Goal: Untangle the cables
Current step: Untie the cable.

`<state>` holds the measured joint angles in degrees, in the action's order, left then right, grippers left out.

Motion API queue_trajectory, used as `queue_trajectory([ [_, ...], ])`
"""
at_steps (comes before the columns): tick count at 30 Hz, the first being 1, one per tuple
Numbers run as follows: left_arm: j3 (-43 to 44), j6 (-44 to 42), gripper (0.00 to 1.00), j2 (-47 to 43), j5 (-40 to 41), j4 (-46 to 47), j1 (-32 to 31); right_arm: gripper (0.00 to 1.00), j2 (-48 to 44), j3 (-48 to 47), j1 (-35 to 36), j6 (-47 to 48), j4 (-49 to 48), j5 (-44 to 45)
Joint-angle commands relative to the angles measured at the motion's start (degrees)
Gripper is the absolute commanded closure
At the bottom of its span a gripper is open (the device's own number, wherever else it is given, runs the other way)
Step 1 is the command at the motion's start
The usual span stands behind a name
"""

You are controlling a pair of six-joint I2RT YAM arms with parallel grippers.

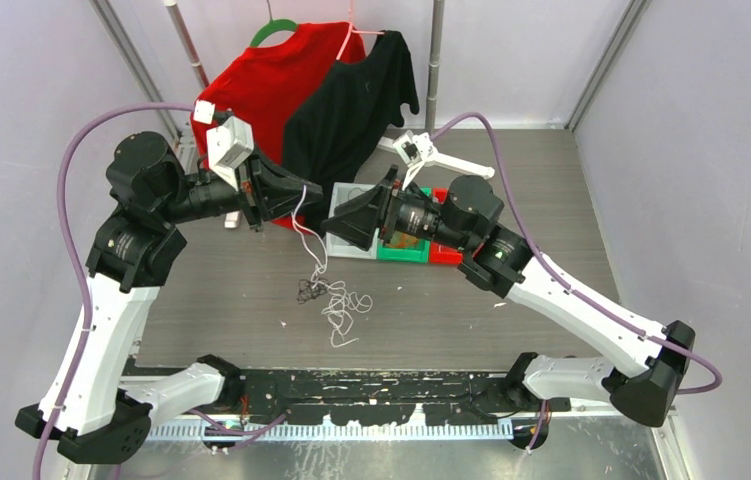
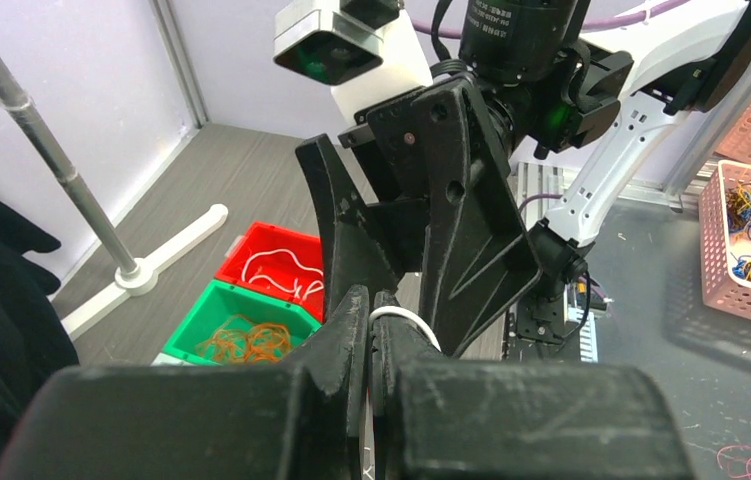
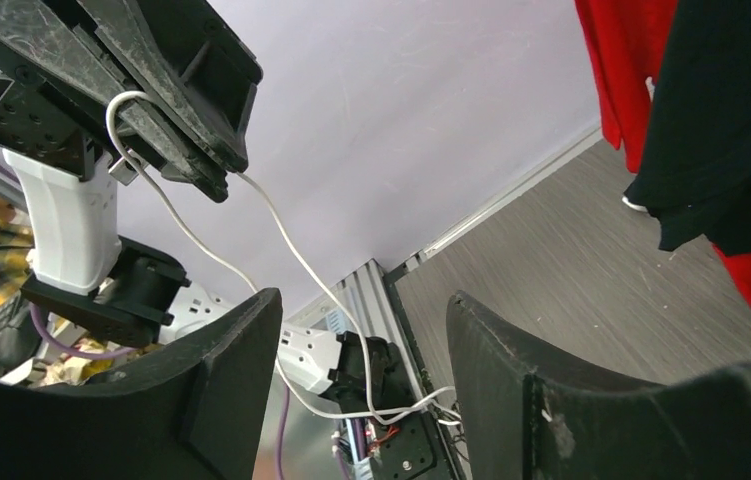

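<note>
Left claw point(image 2: 371, 308) pinches white cable point(image 2: 407, 322); right claw point(image 3: 361, 300) spread; green bin point(image 2: 209, 300) holds orange cables point(image 2: 247, 343).

Top view: fixed, high behind both arm bases, looking down and forward across the table point(image 1: 571, 170). Left wrist view: just behind the left gripper point(image 2: 369, 312), facing the right gripper point(image 2: 416, 265) close up. Right wrist view: tilted up at the left gripper point(image 3: 209, 170). All 3 share the white cable point(image 2: 403, 316).

Robotics lab cell, judging by plain lilac walls point(image 1: 711, 150), aluminium rail point(image 1: 351, 428), bench-bolted arms point(image 1: 571, 300) and sorting bins point(image 2: 296, 245).
</note>
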<state>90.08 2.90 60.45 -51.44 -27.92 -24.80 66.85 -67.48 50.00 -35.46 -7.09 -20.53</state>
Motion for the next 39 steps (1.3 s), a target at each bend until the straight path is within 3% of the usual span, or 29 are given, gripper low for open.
queue_trajectory([
  [1, 0.72, -0.36, 1.00, -0.69, 0.36, 1.47, -0.49, 0.34, 1.44, 0.16, 1.07, -1.30, -2.84, -2.38],
  [18, 2.85, 0.18, 1.00, 0.07, 0.59, 1.40, -1.04, 0.37, 11.97, -2.10, 5.60, 0.77, -2.64, 1.37],
  [29, 10.72, 5.26, 1.00, 4.96, 1.19, 1.24, -4.20, 0.43, 22.30, -0.20, 6.25, 5.30, -9.88, 5.46],
  [39, 18.31, 4.31, 1.00, 7.32, 1.76, 0.95, -4.29, 0.50, 27.98, 4.35, 6.32, 3.56, -12.48, 7.22],
])
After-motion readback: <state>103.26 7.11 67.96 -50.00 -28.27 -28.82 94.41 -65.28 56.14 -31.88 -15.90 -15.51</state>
